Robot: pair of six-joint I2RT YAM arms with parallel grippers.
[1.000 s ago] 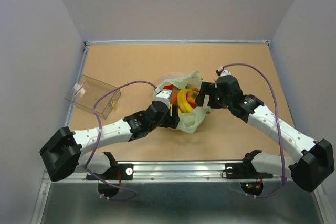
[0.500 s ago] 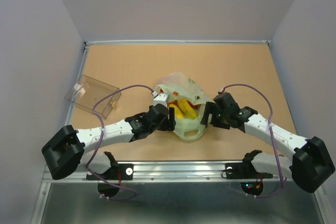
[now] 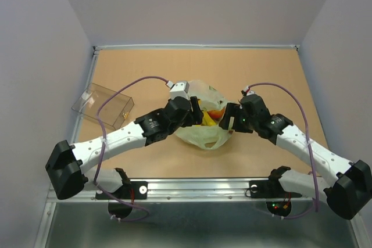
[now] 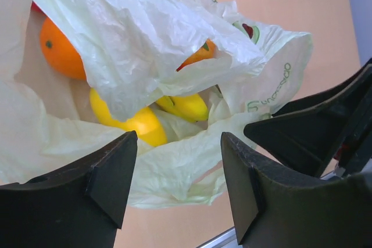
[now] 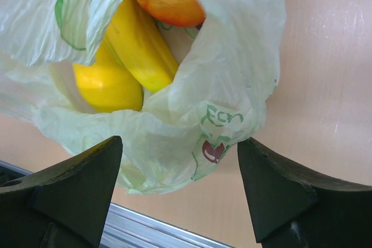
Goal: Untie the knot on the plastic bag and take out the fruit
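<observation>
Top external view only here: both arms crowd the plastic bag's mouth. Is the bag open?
Observer: Yes. The right wrist view shows the plastic bag gaping, nothing tied in sight.
Operator: Which fruit is inside?
Observer: A banana lies in the mouth there.
Operator: Anything else?
Observer: The left wrist view shows an orange fruit under the film.
Operator: Is either gripper pinching?
Observer: No. The left gripper and the right gripper both stand open.

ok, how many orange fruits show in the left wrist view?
2: one orange fruit at upper left inside the bag, another peeking out under the bag's fold at centre. More may be hidden.
</observation>
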